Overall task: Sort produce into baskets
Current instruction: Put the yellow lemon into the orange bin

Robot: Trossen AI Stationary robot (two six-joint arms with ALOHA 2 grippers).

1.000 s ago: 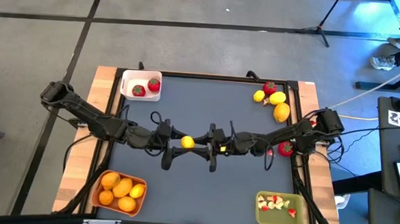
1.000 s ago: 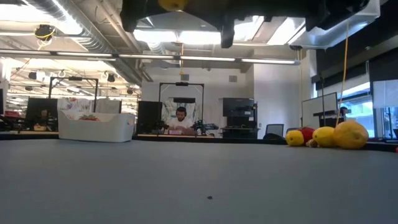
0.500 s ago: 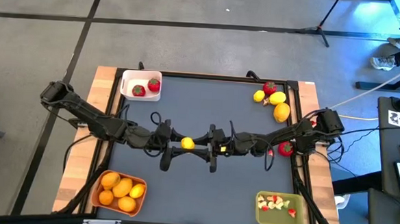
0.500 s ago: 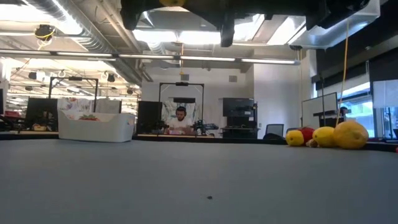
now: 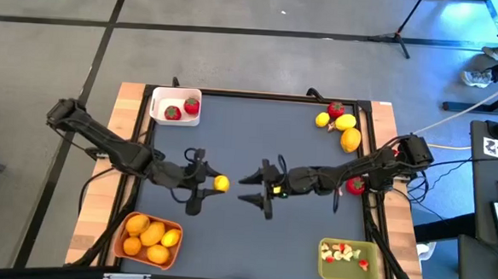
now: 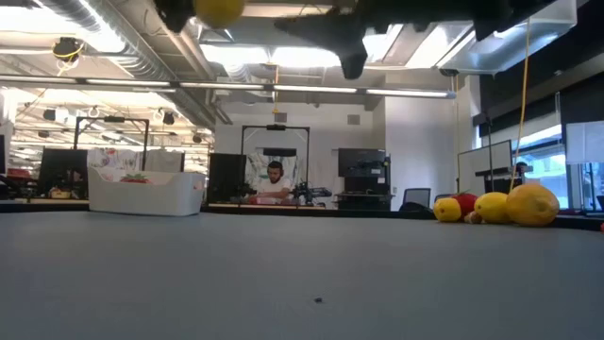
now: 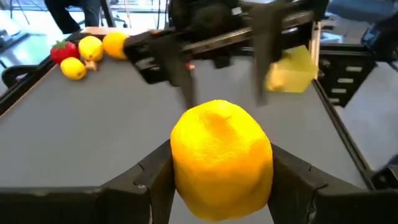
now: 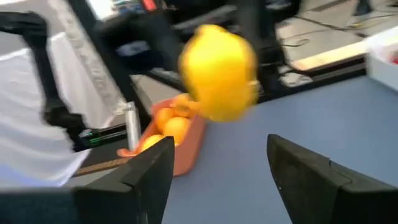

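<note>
Left gripper (image 5: 206,185), just left of centre in the high view, pinches a yellow lemon (image 7: 221,158) between both fingers; the fruit is dimpled, glossy and held off the table. Right gripper (image 5: 253,187), just right of centre, faces it with fingers spread, holding nothing. Orange basket (image 5: 147,239) sits lower left, green basket (image 5: 349,257) lower right, white basket (image 5: 175,105) upper left. No legible writing.

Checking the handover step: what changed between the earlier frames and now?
The lemon passed from between both grippers to the left gripper alone, which drew back toward the robot's left with it. The right gripper opened, let go and backed off slightly. The white bin, orange bin, green bin and corner fruit stayed put.
</note>
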